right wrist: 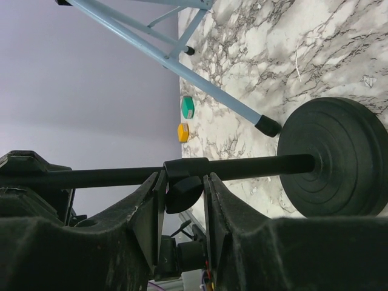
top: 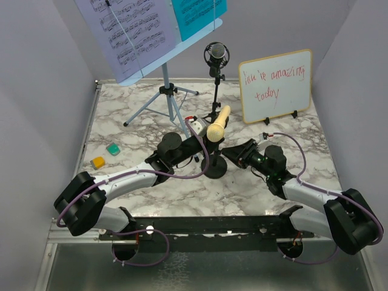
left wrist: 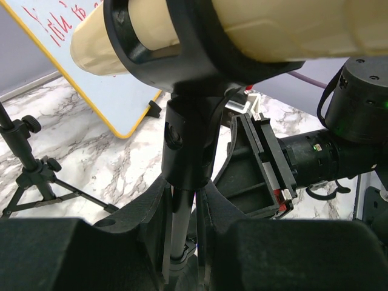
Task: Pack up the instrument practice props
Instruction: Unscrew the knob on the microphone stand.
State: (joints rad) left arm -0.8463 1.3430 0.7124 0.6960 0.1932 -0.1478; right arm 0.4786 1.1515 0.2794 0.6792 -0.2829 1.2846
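Top view: smooth cream handheld microphone (top: 218,123) mid marble counter (top: 267,182), long axis 7-to-1 o'clock; left wrist: left fingers (left wrist: 121,248) pinching its slim black round-base pole (left wrist: 180,225); right wrist: right fingers (right wrist: 133,230) flank the pole's collar, clamped or not I cannot tell.

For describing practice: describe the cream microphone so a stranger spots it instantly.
On the marble table, left of the whiteboard, stands a black round-base pole. The cream microphone sits tilted in its clip; the neighbouring microphone is black.
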